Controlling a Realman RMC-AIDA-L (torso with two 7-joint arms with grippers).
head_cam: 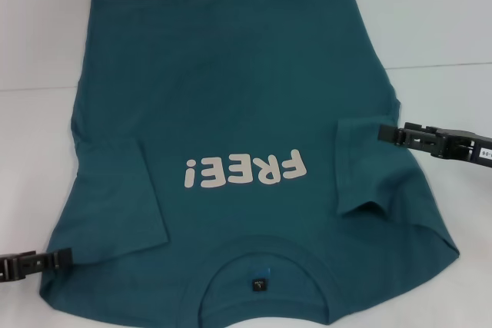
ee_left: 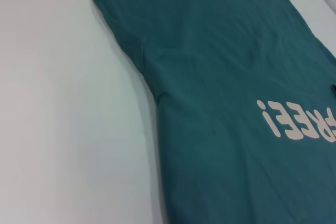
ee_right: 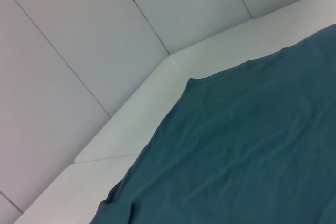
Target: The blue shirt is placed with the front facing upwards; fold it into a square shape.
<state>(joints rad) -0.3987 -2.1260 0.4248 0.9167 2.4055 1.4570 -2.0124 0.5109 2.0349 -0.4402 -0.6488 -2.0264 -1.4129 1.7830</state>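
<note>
The blue shirt (head_cam: 231, 97) lies flat on the table, front up, with its collar (head_cam: 265, 263) nearest me and the pale "FREE!" print (head_cam: 242, 169) reading upside down. Both short sleeves lie folded inward over the body, the left sleeve (head_cam: 127, 190) and the right sleeve (head_cam: 365, 167). My left gripper (head_cam: 58, 259) is low at the shirt's near left edge, by the shoulder. My right gripper (head_cam: 388, 134) reaches in from the right, its tip at the outer edge of the folded right sleeve. The left wrist view shows the shirt's side edge (ee_left: 152, 87) and part of the print (ee_left: 294, 124).
The white table (head_cam: 46, 51) runs around the shirt, with bare surface on the left and at the far right. In the right wrist view the shirt's hem corner (ee_right: 191, 82) lies near the table's far edge (ee_right: 157, 72), with a pale panelled wall behind.
</note>
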